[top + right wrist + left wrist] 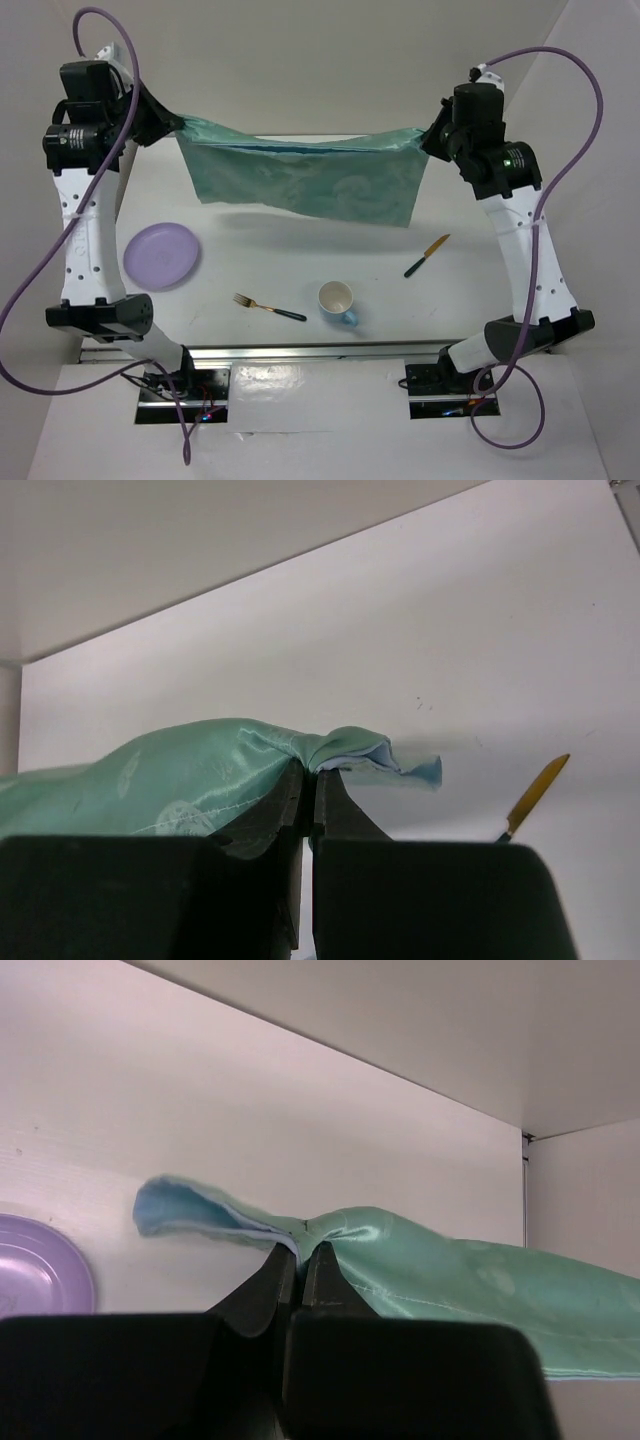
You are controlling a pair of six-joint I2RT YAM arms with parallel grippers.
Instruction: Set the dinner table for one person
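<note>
One dinner table [250, 270], long axis left-right

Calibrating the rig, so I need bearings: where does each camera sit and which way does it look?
Top external: above and behind the bases, looking down on the dinner table; both arms show.
Left wrist: on the left arm, looking past left jaws shut on the teal cloth.
Right wrist: mirrored, right jaws shut on its other corner.
Shared: all three show the cloth.
</note>
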